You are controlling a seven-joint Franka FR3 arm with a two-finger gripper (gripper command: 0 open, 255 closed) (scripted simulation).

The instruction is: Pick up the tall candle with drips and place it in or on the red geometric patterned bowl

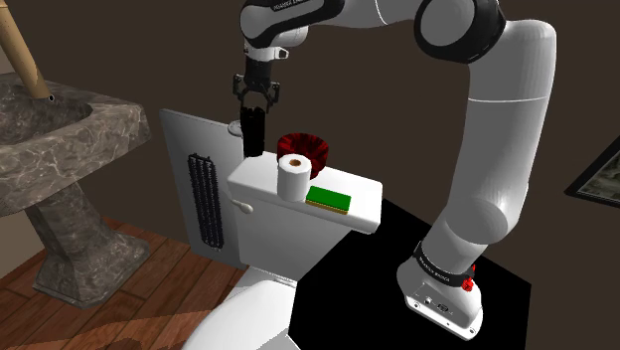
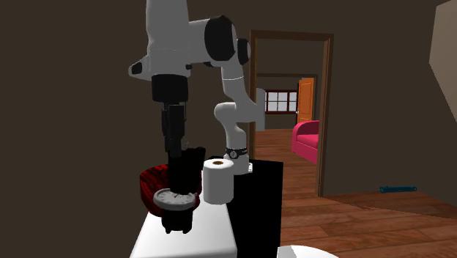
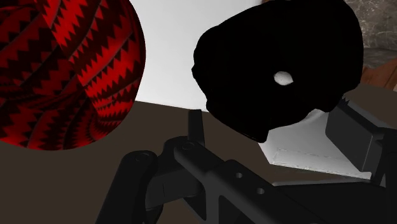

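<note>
Shoulder view, claw: gripper clenched on tall candle, rendered black, hanging upright below the hand.
Shoulder view, candle place: over the far left part of the toilet tank, just left of red bowl; could not tell whether the base touched the lid.
Shoulder view, neighbours: toilet roll on the near side of the bowl, green sponge further right.
Shoulder view, step advice: judged a short carry rightward; lift needed first to clear the bowl's rim, candle kept vertical.
Second exterior view, candle: dark body under the fingers, with a pale grey disc low on it.
Second exterior view, bowl: red bowl close at that view's left, roll at its right.
Second exterior view, step advice: best kept wide of the roll, lowered over the bowl's middle, and released only once seated; a tall piece would likely lean on the rim.
Wrist view, layout: candle seen as a black mass, zigzag-patterned bowl beside it, with a pale strip between them.
Writing: small band of lettering on the arm's lowest link, unreadable; no brands or labels made out elsewhere.
</note>
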